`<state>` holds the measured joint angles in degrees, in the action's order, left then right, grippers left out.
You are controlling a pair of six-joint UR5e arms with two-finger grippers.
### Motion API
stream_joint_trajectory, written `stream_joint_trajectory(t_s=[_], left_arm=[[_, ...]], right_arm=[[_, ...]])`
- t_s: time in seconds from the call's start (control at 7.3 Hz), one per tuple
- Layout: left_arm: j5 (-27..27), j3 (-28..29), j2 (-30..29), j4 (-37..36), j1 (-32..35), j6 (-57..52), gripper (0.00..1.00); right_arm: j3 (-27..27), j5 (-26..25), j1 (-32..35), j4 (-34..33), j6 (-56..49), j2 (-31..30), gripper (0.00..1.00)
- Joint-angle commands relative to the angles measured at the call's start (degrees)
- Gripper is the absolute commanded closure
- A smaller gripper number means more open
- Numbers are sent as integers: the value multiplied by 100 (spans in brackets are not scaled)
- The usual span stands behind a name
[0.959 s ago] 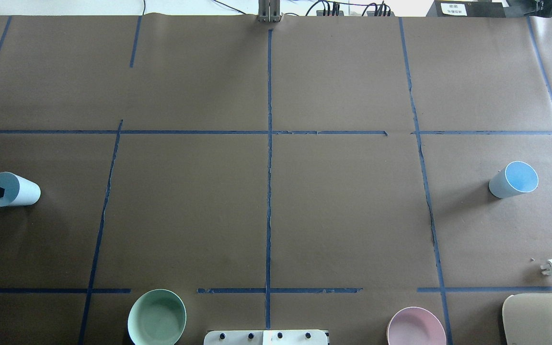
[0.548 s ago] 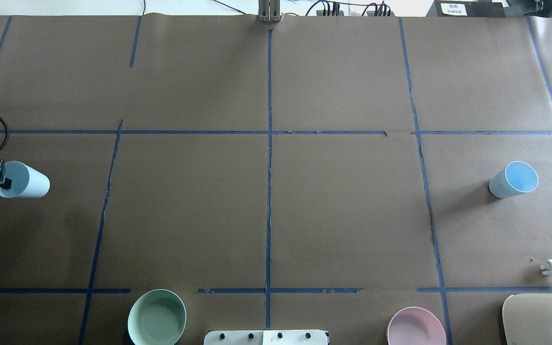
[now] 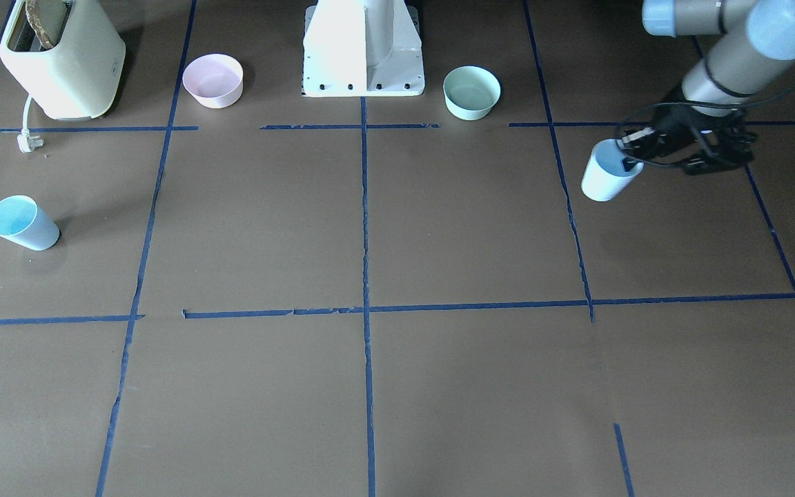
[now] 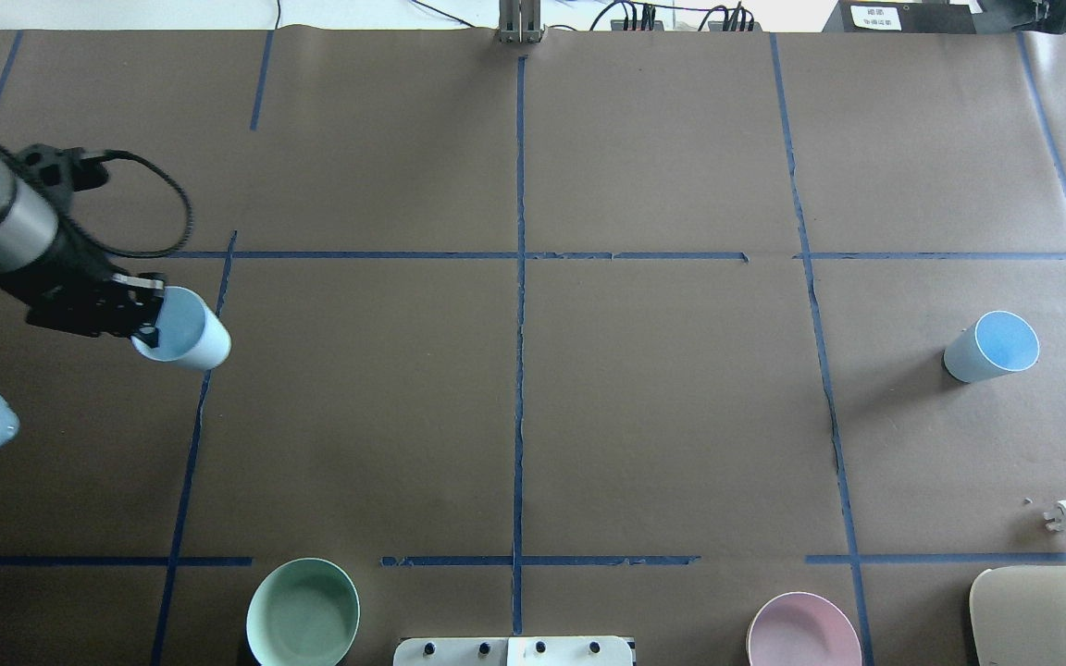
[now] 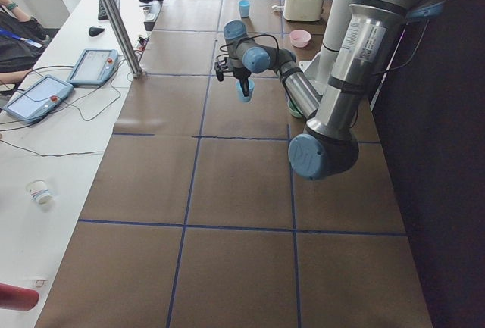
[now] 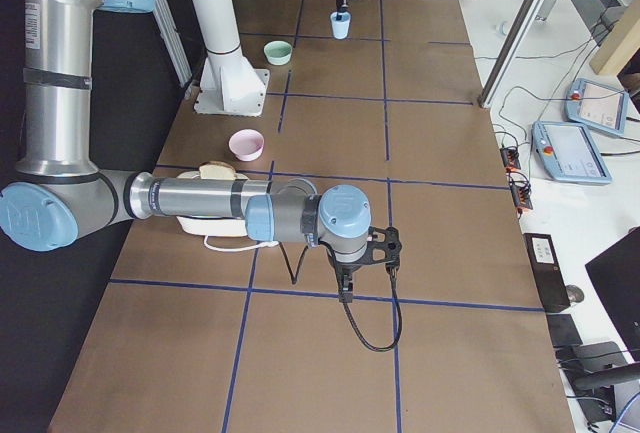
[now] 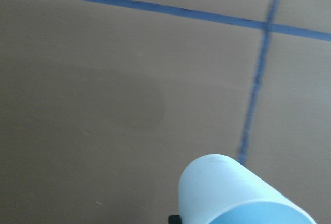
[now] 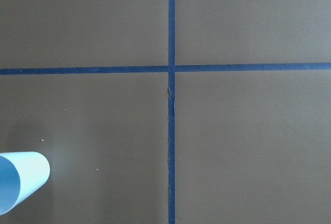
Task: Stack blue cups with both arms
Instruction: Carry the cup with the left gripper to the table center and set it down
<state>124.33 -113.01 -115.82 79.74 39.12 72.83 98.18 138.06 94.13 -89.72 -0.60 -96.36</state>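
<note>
Front-facing view: the left gripper (image 3: 631, 160) is closed on the rim of the held cup (image 3: 603, 183), apparently with one finger inside the wall and one outside. The cup hangs tilted and appears to be clear of the desk (image 3: 439, 241), on the robot's left side, near a line of blue tape (image 3: 364, 207). The free cup (image 3: 23, 222) stands mouth up on the desk far over on the robot's right, well apart from the pink bowl (image 3: 212, 80), green bowl (image 3: 471, 92) and toaster (image 3: 63, 59). Overhead view: the held cup's mouth faces the gripper and its base points toward the desk centre. The two cups are well apart. Exterior left view: the held cup hangs below the left gripper, above the desk. Exterior right view: the right gripper (image 6: 345, 288) points down over the desk near a tape crossing; whether it is open or closed cannot be determined. Left wrist view: the held cup's outer wall is pale, smooth and tapered. Right wrist view: the free cup sits at the lower left edge, showing a brighter blue interior; the desk covering is matte brown paper. Handling: both cups look light, stiff, thin-walled and probably slick. Grip at the rim by pinching the wall. The taper should let one cup nest in the other. The empty free cup is likely to tip if nudged.
</note>
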Motion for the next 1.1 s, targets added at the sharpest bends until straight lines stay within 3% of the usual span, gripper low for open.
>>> stream_joint_trajectory(t_s=[0.0, 0.27, 0.68, 0.96], left_arm=[[-444, 1380, -1613, 362, -755, 1012, 100], [-523, 2166, -1794, 1347, -774, 1190, 100], [-559, 2468, -1988, 1404, -888, 1199, 99], [-559, 2460, -1962, 1404, -923, 1207, 89]], right_arm=[[-18, -16, -9, -10, 7, 4, 0], [-10, 54, -9, -2, 16, 4, 0], [17, 72, -9, -2, 25, 21, 0], [25, 230, -9, -2, 25, 39, 0]])
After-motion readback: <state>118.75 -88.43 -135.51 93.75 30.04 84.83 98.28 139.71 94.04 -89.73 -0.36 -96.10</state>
